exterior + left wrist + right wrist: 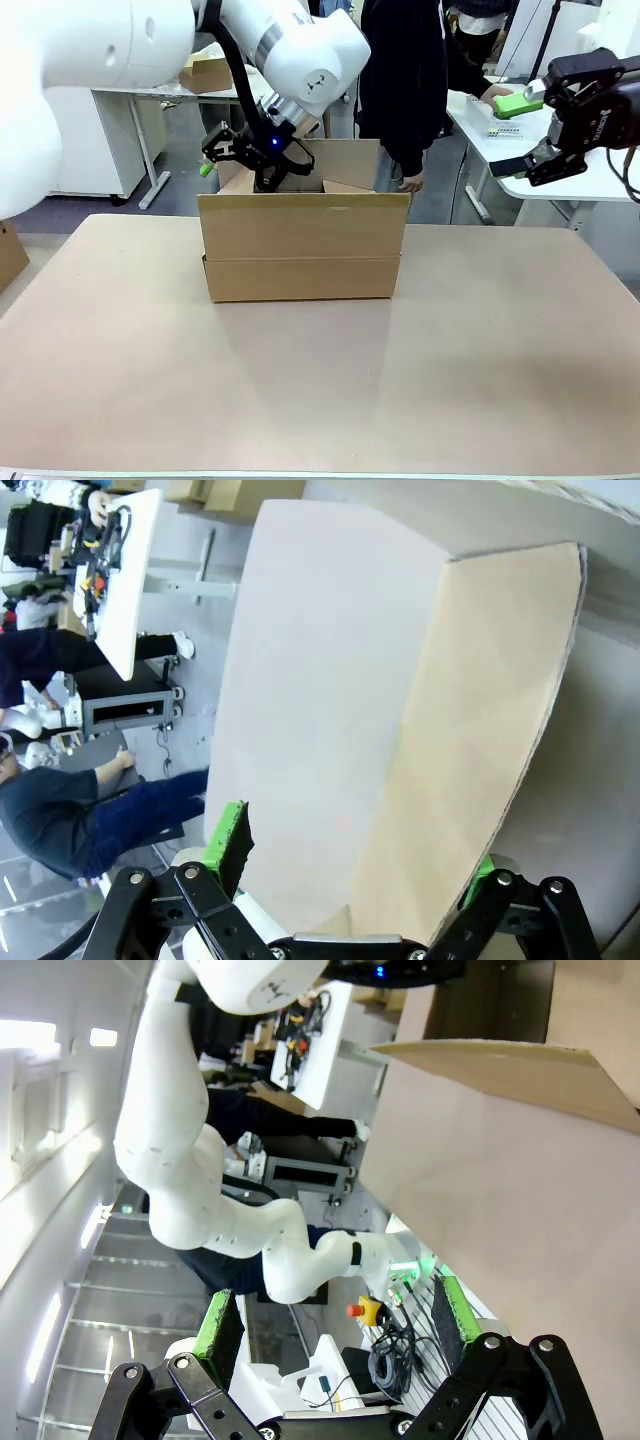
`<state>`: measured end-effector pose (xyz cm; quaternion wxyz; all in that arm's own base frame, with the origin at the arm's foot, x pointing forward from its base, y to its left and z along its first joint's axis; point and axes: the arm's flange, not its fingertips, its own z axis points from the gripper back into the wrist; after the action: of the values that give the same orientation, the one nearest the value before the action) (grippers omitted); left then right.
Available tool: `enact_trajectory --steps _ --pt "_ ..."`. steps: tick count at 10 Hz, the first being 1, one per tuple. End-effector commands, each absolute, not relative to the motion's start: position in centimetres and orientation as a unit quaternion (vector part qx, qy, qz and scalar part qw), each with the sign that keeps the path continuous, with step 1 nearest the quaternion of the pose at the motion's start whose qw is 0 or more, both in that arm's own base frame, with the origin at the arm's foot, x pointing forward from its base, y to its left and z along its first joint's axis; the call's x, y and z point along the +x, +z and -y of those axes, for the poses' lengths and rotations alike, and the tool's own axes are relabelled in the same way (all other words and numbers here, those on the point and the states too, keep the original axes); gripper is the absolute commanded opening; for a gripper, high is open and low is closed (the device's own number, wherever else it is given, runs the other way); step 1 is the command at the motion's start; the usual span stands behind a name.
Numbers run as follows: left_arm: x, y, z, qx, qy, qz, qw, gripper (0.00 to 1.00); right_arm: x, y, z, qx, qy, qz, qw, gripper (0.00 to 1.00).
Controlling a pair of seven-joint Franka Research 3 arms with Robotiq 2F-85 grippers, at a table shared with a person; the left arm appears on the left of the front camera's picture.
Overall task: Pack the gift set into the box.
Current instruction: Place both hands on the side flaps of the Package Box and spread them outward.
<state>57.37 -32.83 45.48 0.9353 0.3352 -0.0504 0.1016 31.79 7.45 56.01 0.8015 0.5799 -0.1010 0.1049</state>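
The left hand is low at the far-left corner of the box, reaching in from above behind the raised front flap. In the left wrist view, this hand has its jaws spread wide. A tan cardboard flap stands between the two green pads, much closer to the one on the picture's right. I cannot tell whether it touches that pad. The jaws are not closed on the flap.

The right hand hangs high at the right, above the far right edge of the desk and well apart from the box. Its jaws are spread, one green pad above the other, with nothing between them. The right wrist view shows this hand equally wide open and empty. Beyond it are the desk, an edge of the box and the left arm.

The box sits on the far half of the desk, near the middle, with its top open and its front and back flaps upright. A person in dark clothes stands just behind it.
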Motion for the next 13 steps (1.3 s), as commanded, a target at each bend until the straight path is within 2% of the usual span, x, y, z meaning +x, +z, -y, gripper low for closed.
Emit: enact_trajectory --steps 1,6,10,13 --pt "56.5 46.4 30.6 0.339 0.102 0.059 0.933 1.00 32.0 56.0 -7.7 0.590 0.113 0.112 0.791 1.00" --pt "55.9 47.2 26.2 0.292 0.129 0.049 0.946 1.00 32.0 56.0 -7.7 0.590 0.113 0.112 0.791 1.00" --pt "55.7 47.1 20.6 0.127 0.116 0.033 0.985 1.00 32.0 56.0 -7.7 0.590 0.113 0.112 0.791 1.00" --pt "54.9 47.0 16.6 0.052 0.135 0.027 0.989 1.00 32.0 56.0 -7.7 0.590 0.113 0.112 0.791 1.00"
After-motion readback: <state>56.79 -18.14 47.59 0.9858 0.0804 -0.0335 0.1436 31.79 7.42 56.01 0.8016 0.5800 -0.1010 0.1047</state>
